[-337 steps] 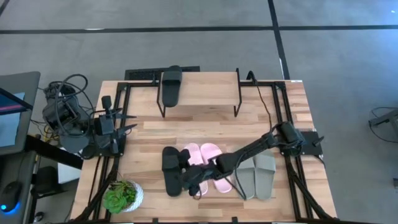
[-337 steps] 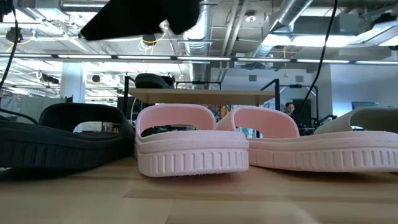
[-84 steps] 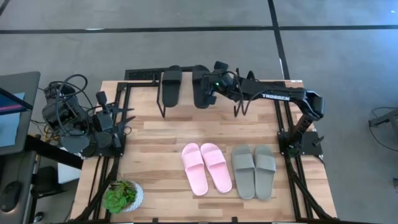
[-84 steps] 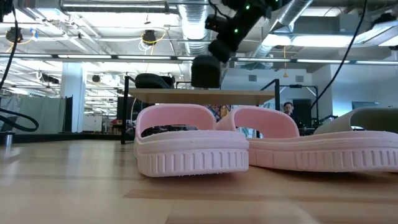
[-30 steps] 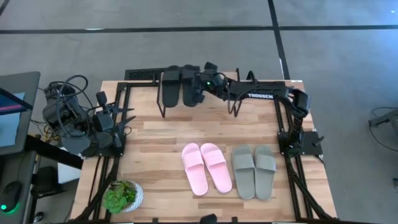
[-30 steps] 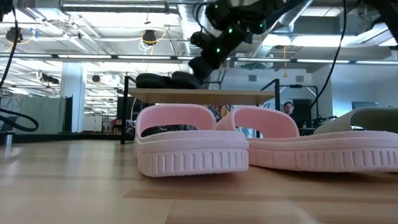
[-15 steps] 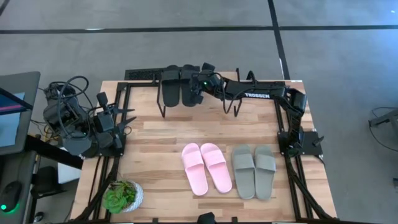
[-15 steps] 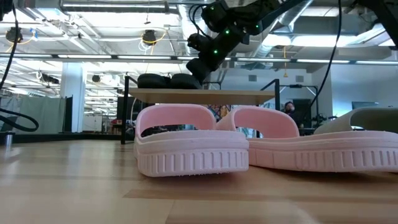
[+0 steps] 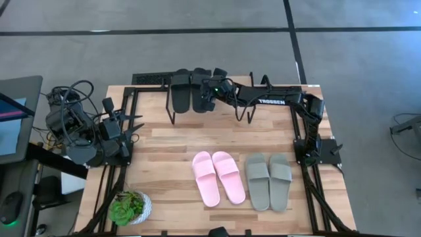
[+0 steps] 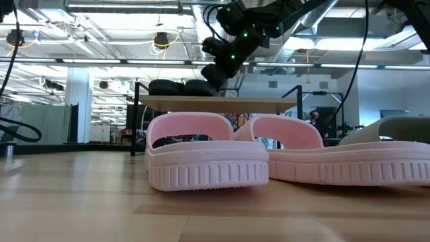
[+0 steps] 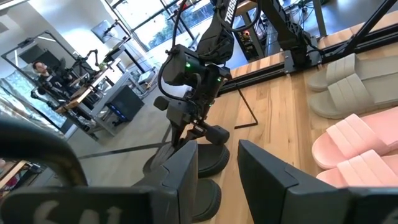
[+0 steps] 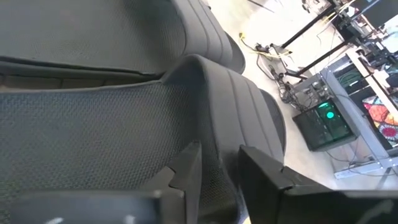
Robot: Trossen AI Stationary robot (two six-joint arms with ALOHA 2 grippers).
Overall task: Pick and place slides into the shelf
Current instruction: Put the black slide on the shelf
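Right arm is reaching across the far side of the table toward 11 o'clock, right gripper (image 9: 208, 93) sitting over the shelf (image 9: 230, 86) at the second black slide (image 9: 201, 89). Its fingers (image 12: 186, 167) are straddling that slide's strap, slightly apart, with the strap edge running into the gap; can't tell for certain whether they are actually pinching it or just resting around it. In the low view the gripper (image 10: 222, 67) is hanging just above the black pair on the plank top.

First black slide (image 9: 181, 87) is lying on the shelf's left end, the second one just beside it on its right, both toes pointing toward 12 o'clock. Rest of the plank to the right is showing bare wood.

Pink slides (image 9: 219, 176) are sitting side by side on the table (image 9: 164, 145) at the near middle, around 6 o'clock from the shelf. Grey-green slides (image 9: 268, 181) are lying just right of them, near but apart. Both pairs are lying flat, off the shelf.

Left arm is waiting at the table's left edge, 9 o'clock side, left gripper (image 9: 135, 124) pointing inward with fingers (image 11: 267, 171) spread apart, holding nothing.

Small potted plant (image 9: 127, 207) is standing at the near left corner, around 7 o'clock.
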